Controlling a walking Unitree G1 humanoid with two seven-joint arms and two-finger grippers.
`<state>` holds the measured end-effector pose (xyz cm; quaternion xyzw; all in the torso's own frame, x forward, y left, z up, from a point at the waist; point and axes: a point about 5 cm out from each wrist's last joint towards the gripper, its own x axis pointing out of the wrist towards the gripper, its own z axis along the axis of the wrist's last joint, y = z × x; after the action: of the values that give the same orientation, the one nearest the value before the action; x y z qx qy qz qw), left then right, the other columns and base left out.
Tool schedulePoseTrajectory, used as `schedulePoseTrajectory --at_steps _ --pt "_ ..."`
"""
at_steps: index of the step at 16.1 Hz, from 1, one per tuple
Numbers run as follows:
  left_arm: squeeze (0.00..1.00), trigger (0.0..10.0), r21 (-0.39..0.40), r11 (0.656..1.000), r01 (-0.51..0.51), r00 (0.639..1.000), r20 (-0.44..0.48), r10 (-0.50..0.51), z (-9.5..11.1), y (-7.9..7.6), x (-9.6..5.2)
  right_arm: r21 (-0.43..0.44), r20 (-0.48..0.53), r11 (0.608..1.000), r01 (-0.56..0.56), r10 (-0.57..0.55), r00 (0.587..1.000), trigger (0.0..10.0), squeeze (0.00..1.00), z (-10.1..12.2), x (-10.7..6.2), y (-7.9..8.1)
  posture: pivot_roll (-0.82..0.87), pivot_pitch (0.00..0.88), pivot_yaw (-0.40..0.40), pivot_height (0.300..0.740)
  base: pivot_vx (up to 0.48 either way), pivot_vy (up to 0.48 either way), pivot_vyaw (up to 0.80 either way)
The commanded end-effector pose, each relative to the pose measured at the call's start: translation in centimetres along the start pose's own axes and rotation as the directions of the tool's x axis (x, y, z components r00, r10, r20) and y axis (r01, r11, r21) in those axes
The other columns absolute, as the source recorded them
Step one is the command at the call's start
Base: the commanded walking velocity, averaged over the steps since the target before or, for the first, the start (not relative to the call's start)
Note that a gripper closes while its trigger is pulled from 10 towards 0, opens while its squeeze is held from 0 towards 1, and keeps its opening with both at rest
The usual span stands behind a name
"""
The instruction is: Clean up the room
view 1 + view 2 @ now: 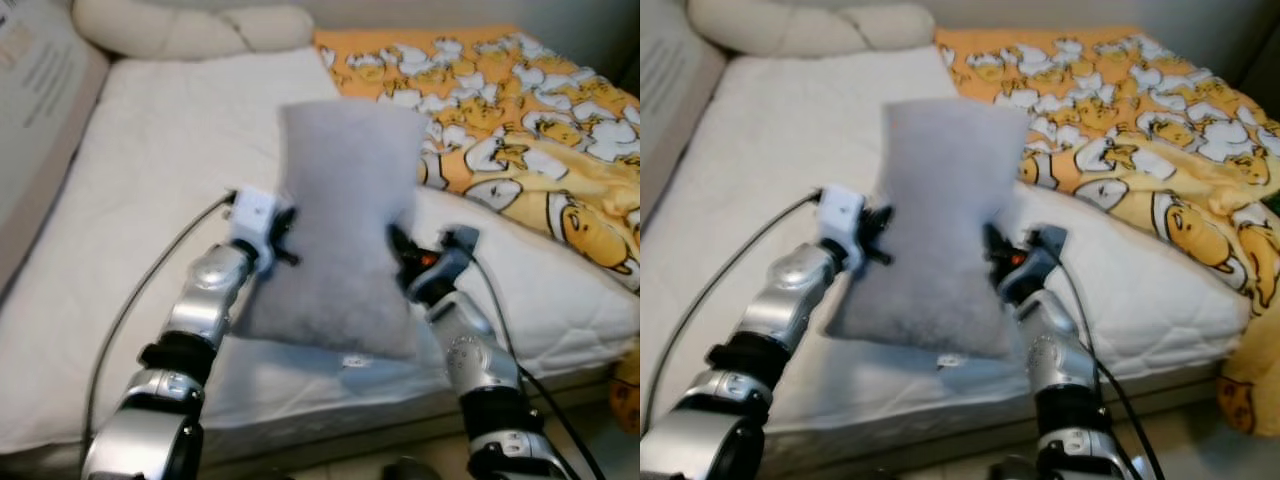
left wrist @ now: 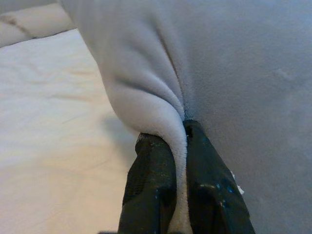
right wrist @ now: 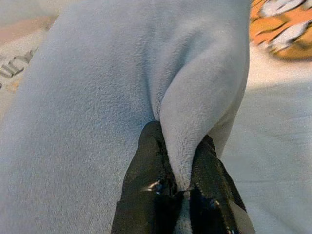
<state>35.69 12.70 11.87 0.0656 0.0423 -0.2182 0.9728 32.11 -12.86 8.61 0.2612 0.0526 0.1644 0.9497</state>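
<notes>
1. A grey pillow (image 1: 345,240) stood upright above the bed's (image 1: 150,200) near edge, held off the white sheet between the two arms
2. The left hand (image 1: 285,238) was clenched on the pillow's left edge; in the left wrist view its black fingers (image 2: 151,190) pinched a fold of the grey fabric between them
3. The right hand (image 1: 398,250) was clenched on the pillow's right edge; in the right wrist view its fingers (image 3: 146,190) squeezed a bulging fold of the same fabric
4. The pillow's lower corners flared out wider than its pinched middle
5. An orange blanket (image 1: 520,120) printed with white and yellow figures lay over the bed's far right corner and right side
6. A cream pillow (image 1: 190,28) lay along the bed's far edge
7. The white sheet showed near the bed's right edge, partly under the blanket
</notes>
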Motion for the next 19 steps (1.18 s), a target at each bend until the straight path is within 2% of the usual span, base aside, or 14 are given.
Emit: schedulePoseTrajectory --at_steps 1,13,19 --pt "0.0 10.0 0.021 1.0 0.013 0.999 0.034 -0.014 0.94 -0.49 0.37 -0.034 0.015 0.999 0.005 -0.004 1.0 10.0 0.0 0.82 -0.02 -0.28 0.03 0.0 0.03 0.74 0.0 0.371 0.0" --pt "0.0 10.0 0.038 0.999 -0.006 1.0 0.027 0.005 0.87 -0.26 0.26 -0.061 -0.011 0.998 0.024 -0.025 1.0 10.0 0.0 0.49 0.09 -0.55 0.04 0.0 0.02 0.74 0.0 0.369 0.0" --pt "0.0 10.0 0.075 0.997 -0.012 0.999 0.032 0.009 1.2 -0.04 0.37 -0.052 -0.011 0.998 0.034 -0.035 0.999 10.0 0.0 0.44 0.23 -0.56 0.03 0.0 0.029 0.74 0.0 0.0 0.0"
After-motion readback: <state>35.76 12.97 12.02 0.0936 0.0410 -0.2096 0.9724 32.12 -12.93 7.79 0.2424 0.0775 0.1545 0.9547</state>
